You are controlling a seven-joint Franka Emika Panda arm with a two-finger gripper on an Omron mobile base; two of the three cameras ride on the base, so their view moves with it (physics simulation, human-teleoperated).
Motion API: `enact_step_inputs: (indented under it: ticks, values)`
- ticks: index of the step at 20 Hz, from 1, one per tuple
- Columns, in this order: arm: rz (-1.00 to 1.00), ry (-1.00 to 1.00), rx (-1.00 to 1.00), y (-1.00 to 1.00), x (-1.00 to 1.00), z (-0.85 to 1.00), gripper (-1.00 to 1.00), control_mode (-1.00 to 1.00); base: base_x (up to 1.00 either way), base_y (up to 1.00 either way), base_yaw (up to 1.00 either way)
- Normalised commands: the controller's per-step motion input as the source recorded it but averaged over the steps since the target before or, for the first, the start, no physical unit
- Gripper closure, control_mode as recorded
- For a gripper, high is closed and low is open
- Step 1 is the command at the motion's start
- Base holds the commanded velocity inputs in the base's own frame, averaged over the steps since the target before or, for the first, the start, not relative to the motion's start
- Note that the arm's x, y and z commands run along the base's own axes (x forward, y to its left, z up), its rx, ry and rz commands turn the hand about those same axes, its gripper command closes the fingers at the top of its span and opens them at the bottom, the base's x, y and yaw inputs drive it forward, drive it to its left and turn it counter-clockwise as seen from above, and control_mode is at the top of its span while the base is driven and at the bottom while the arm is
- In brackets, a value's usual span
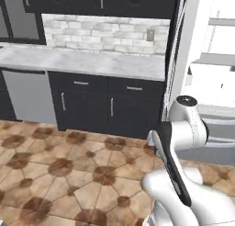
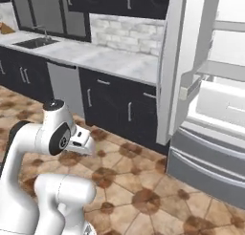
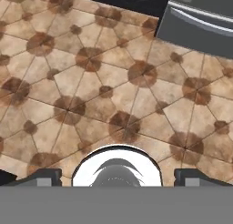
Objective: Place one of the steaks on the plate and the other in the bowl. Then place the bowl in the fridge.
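Note:
The fridge (image 2: 210, 100) stands open at the right, with white shelves inside and its tall grey door (image 2: 172, 62) swung out toward the counter. It is also at the right edge of the left base view, fridge (image 1: 215, 59). Its two grey lower drawers (image 3: 200, 18) sit in the top right corner of the hand view. My gripper (image 3: 119, 177) points down at the tiled floor, open, with its dark fingertips (image 3: 43, 176) far apart and nothing between them. The arm is folded close over the base. The steaks, the plate and the bowl are out of view.
A marble counter (image 1: 82, 59) runs along the back wall over dark cabinets (image 1: 110, 105). A grey dishwasher (image 1: 25, 94) sits under it at the left, and a sink (image 2: 36, 42) lies further left. Brown tiled floor (image 1: 69, 165) stretches between me and the cabinets.

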Motion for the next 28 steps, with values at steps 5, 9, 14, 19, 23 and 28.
enact_step_inputs:
  ticks: [5,9,14,19,23,28]
  values:
    - [0.0,0.0,0.0,0.0,0.0,0.0,-1.0,1.0,-0.36,0.73,0.77]
    - [0.0,0.0,0.0,0.0,0.0,0.0,-1.0,1.0,-0.41,0.41,0.65]
    - [0.0,0.0,0.0,0.0,0.0,0.0,-1.0,1.0,-0.47,0.41,0.66]
    - [0.0,0.0,0.0,0.0,0.0,0.0,-1.0,1.0,-0.47,0.42,0.77]
    - [0.0,0.0,0.0,0.0,0.0,0.0,-1.0,1.0,-0.43,0.86,0.58]
    - [0.0,0.0,0.0,0.0,0.0,0.0,-1.0,1.0,-0.04,1.0,0.05]
